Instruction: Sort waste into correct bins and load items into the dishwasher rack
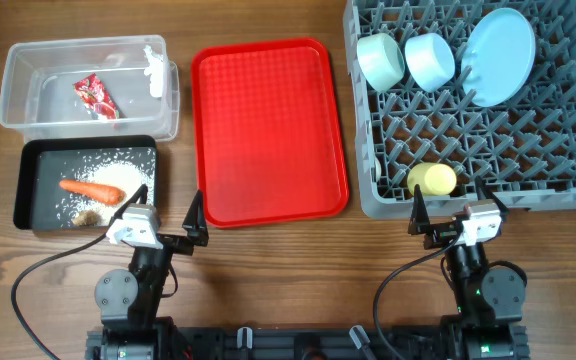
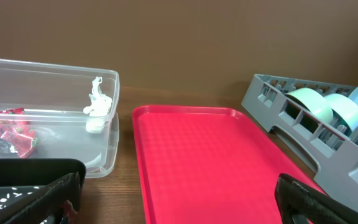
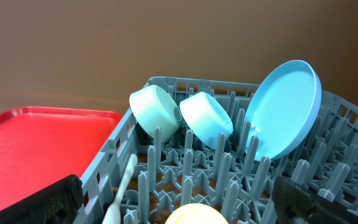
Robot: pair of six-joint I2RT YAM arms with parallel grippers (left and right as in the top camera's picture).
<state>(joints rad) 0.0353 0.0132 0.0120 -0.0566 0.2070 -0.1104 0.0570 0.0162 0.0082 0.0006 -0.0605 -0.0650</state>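
Observation:
The grey dishwasher rack (image 1: 568,150) holds a pale-green bowl (image 1: 380,60), a small light-blue bowl (image 1: 430,60), a light-blue plate (image 1: 498,55) and a yellow cup (image 1: 431,180). A white spoon (image 3: 122,186) lies by its left wall. The clear tub (image 1: 28,110) holds the red wrapper (image 1: 95,97) and the white paper scrap (image 1: 154,72). The black tray (image 1: 26,190) holds the carrot (image 1: 92,188), rice grains (image 1: 118,168) and a brown scrap (image 1: 88,215). My left gripper (image 1: 171,215) is open and empty near the front edge. My right gripper (image 1: 455,212) is open and empty in front of the rack.
The flat red serving tray (image 1: 268,130) lies bare between the bins and the rack; the left wrist view (image 2: 216,162) shows it straight ahead. Bare wooden table runs along the front, around both arm bases.

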